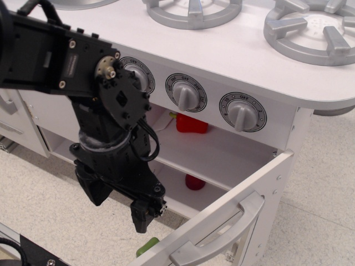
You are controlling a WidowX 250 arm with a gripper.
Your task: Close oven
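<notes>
The oven (222, 160) is white and smooth, like painted wood. It sits under the flat white counter (233, 50) of the toy kitchen. Its wide door (222, 216) hangs open, swung out sideways on its right-hand hinges toward the front. On the door is one silver-grey bar handle (222, 235) with a curved shape. Inside the oven is one flat white shelf (216, 158).

One shiny red thing (192, 123) stands on the shelf at the back. A second red thing (194, 182) sits below the shelf. They are too hidden to name. A small green thing (147, 245) peeks out under the door's edge.

Three round grey knobs are in a row above the oven: the left knob (138, 75) is partly hidden, then the middle knob (185, 92), then the right knob (242, 112). Each has a dark ring with tiny words around it. On the counter top are grey metal-looking burner rings with spokes, two clearly seen (194, 11) (313, 30).

The black robot arm (83, 72) is boxy, with small screws. Its tool (119, 202) hangs in front of the open oven, left of the door. The two dark fingers (141, 213) point down with a wide gap between them, and they hold nothing.

The floor (316, 183) is pale and speckled.
</notes>
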